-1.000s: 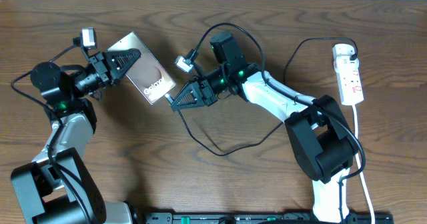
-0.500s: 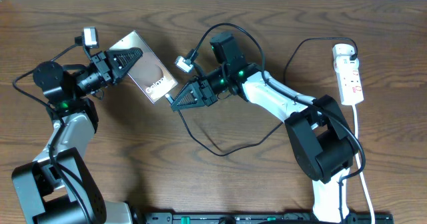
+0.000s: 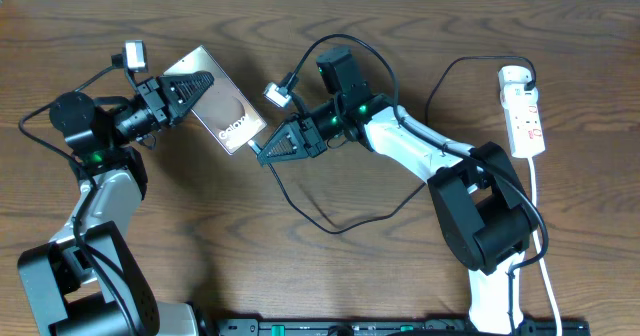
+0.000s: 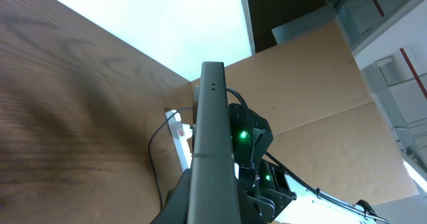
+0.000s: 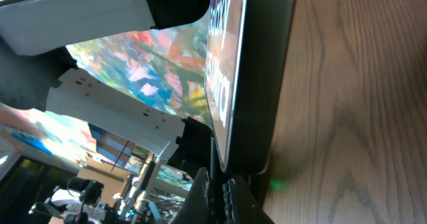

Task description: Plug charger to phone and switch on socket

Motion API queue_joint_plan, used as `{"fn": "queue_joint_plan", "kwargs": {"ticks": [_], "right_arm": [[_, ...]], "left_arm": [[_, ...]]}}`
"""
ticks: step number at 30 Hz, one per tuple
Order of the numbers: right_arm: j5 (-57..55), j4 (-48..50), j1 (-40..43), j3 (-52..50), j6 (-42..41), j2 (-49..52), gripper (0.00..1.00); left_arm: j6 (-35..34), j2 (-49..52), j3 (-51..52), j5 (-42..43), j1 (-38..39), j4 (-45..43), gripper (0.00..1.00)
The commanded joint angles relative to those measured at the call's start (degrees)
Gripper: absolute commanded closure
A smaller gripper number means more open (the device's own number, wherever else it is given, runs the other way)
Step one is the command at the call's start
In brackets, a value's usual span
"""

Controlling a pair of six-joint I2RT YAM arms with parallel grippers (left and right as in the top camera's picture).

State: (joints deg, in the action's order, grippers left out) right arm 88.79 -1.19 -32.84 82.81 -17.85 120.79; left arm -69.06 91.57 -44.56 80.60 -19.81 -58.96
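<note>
Little has moved since a second ago: your right end effector [image 3: 262,156], apparently pinching the charger [image 3: 330,226] tip, is still near the phone [image 3: 235,118]. The left end effector [image 3: 198,84] clamps the phone. Insertion is not finished, and the socket [image 3: 525,111] waits above the table [image 3: 330,286].

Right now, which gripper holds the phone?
The left gripper: it is clamped on the phone. The right gripper only points at the phone's lower edge and seems to pinch the charger.
</note>
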Motion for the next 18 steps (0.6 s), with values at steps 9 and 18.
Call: {"fn": "queue_joint_plan", "kwargs": {"ticks": [9, 18], "right_arm": [[-0.52, 0.37, 0.7, 0.61, -0.57, -1.64, 0.99], [-1.9, 0.39, 1.03, 0.61, -1.46, -1.64, 0.99]], "left_arm": [[0.44, -0.35, -0.9, 0.96, 0.79, -0.55, 0.93], [0.46, -0.35, -0.85, -1.4, 1.55, -0.55, 0.93]]}}
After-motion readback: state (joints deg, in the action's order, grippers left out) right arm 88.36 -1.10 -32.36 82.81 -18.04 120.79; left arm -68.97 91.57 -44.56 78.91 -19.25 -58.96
